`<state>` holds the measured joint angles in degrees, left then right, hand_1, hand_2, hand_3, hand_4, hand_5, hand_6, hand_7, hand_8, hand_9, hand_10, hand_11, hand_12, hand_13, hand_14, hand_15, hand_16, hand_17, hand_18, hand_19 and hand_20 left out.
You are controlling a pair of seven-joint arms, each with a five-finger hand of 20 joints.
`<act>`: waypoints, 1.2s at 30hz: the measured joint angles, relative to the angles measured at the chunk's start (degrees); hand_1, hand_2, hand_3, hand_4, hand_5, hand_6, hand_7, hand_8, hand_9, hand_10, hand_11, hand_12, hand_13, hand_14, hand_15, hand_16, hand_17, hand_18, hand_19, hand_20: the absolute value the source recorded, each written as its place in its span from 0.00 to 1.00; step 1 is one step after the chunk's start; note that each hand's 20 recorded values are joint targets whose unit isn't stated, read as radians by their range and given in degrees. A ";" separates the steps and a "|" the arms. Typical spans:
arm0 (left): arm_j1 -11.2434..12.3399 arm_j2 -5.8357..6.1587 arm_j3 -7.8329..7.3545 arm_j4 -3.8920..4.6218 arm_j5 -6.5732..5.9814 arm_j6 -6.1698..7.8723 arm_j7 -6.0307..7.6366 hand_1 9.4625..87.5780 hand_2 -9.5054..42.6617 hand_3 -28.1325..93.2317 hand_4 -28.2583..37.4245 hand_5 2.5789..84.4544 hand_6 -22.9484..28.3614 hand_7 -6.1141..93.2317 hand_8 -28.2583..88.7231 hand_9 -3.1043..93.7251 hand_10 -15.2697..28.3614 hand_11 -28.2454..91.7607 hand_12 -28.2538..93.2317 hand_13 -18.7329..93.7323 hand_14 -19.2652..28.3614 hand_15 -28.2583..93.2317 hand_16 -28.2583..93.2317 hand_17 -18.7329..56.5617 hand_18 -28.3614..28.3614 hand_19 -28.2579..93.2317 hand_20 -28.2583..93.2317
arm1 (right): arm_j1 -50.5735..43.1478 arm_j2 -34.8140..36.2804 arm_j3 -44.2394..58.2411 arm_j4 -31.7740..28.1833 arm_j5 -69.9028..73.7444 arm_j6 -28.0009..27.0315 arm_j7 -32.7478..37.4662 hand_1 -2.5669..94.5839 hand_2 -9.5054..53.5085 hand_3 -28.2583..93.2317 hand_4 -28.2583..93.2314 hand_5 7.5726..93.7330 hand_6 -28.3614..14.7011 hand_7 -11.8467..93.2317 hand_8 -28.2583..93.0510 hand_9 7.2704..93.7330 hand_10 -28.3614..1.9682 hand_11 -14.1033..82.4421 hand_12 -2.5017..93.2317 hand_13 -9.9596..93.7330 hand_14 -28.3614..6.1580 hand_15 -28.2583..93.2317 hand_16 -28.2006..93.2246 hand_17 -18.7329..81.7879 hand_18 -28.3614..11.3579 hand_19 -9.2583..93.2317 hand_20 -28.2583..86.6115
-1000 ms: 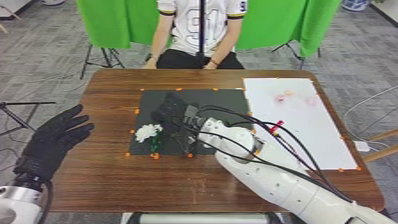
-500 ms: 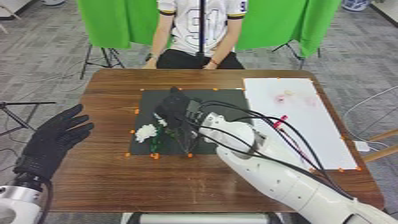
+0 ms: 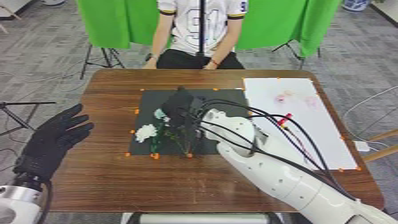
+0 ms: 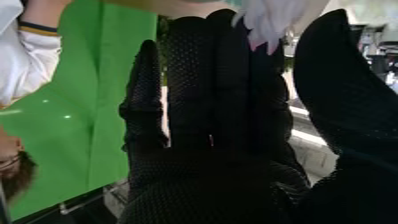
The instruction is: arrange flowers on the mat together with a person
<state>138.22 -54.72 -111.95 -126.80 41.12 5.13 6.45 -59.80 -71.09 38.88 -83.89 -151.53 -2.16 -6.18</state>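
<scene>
Flowers [image 3: 146, 132] lie on the mat [image 3: 149, 100] in the head view, left robot hand [image 3: 59, 134] open. Right wrist view: right robot hand [image 4: 213, 175], fingers straight, near petals [image 4: 272, 17] likely light, easily bruised, best held by the stem.

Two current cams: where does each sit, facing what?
Head view: on the robot's head, looking forward and down at the black mat; left hand and right hand show.
Right wrist view: on the right wrist, looking along the right hand's fingers, past a white flower, toward green cloth.
Shared: right hand, green cloth.
</scene>
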 measured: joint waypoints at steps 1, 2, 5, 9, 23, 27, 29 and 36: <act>0.00 0.00 0.00 0.00 0.00 0.00 0.00 0.22 0.19 0.82 0.06 0.38 0.53 0.22 0.17 0.34 0.65 0.40 0.39 0.39 0.73 0.51 0.25 0.15 0.91 0.63 0.36 | -0.07 0.00 0.17 -0.24 0.06 0.03 0.16 0.40 0.03 0.88 0.00 0.60 0.73 0.57 0.23 0.65 0.65 0.58 0.42 0.64 0.60 0.76 0.47 0.39 0.30 0.69 0.63; 0.00 0.00 0.00 0.00 0.00 0.00 0.00 0.22 0.19 0.81 0.06 0.38 0.53 0.22 0.17 0.34 0.65 0.40 0.39 0.39 0.73 0.51 0.25 0.15 0.91 0.63 0.36 | -0.16 0.00 0.39 -0.48 0.12 0.06 0.27 0.40 0.03 0.88 0.00 0.59 0.73 0.57 0.23 0.65 0.65 0.59 0.42 0.64 0.60 0.76 0.47 0.39 0.30 0.69 0.63; 0.01 0.00 -0.01 0.00 0.00 0.00 0.00 0.22 0.19 0.82 0.06 0.38 0.53 0.22 0.17 0.34 0.65 0.40 0.39 0.39 0.74 0.51 0.25 0.15 0.91 0.63 0.36 | -0.44 0.00 1.15 -1.16 0.49 0.05 0.42 0.39 0.03 0.88 0.00 0.59 0.72 0.56 0.23 0.64 0.65 0.59 0.41 0.64 0.60 0.76 0.47 0.38 0.30 0.69 0.63; 0.02 0.00 -0.06 0.00 0.00 0.00 0.01 0.22 0.19 0.82 0.06 0.38 0.53 0.22 0.17 0.34 0.65 0.40 0.39 0.39 0.74 0.51 0.25 0.15 0.91 0.63 0.36 | -0.80 0.08 2.09 -2.21 1.08 -0.03 0.47 0.38 0.03 0.88 0.00 0.59 0.73 0.55 0.23 0.64 0.65 0.61 0.39 0.64 0.60 0.76 0.47 0.38 0.30 0.69 0.63; 0.49 -0.66 -0.85 -0.20 0.01 0.00 0.03 0.22 0.19 0.82 0.06 0.38 0.53 0.22 0.17 0.34 0.65 0.40 0.39 0.39 0.73 0.51 0.25 0.15 0.91 0.63 0.36 | -11.83 2.40 19.14 -17.99 19.66 -4.18 1.24 0.31 0.20 0.93 0.03 0.48 0.64 0.41 0.11 0.50 0.53 0.44 0.30 0.53 0.54 0.61 0.42 0.35 0.26 0.63 0.58; 0.99 -1.14 -1.28 -0.35 0.01 0.00 0.11 0.22 0.19 0.82 0.06 0.38 0.53 0.22 0.17 0.34 0.65 0.40 0.39 0.39 0.73 0.51 0.25 0.15 0.91 0.63 0.36 | -17.74 6.09 29.35 -23.92 31.99 -6.02 1.45 0.27 0.23 0.92 0.04 0.47 0.62 0.39 0.12 0.49 0.48 0.42 0.30 0.51 0.49 0.60 0.42 0.35 0.23 0.63 0.58; 1.23 -1.33 -1.51 -0.43 0.01 0.00 0.19 0.22 0.19 0.82 0.06 0.38 0.53 0.22 0.17 0.34 0.65 0.40 0.39 0.39 0.73 0.51 0.25 0.15 0.91 0.63 0.36 | -21.18 8.22 35.02 -26.02 36.13 -6.03 2.16 0.25 0.24 0.91 0.05 0.48 0.61 0.37 0.12 0.49 0.46 0.40 0.30 0.51 0.47 0.59 0.42 0.35 0.22 0.64 0.58; 1.39 -2.29 -2.04 -0.50 0.01 0.11 0.40 0.22 0.19 0.81 0.06 0.38 0.53 0.22 0.17 0.34 0.65 0.40 0.39 0.39 0.73 0.51 0.25 0.15 0.91 0.63 0.36 | -36.74 11.16 55.11 -31.16 55.55 0.18 5.32 0.30 0.16 0.93 0.06 0.49 0.60 0.35 0.13 0.50 0.48 0.39 0.30 0.51 0.49 0.57 0.43 0.35 0.22 0.62 0.56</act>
<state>139.61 -57.01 -113.98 -127.30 41.13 5.25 6.85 -96.54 -59.93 93.99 -115.05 -95.98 -1.98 -0.86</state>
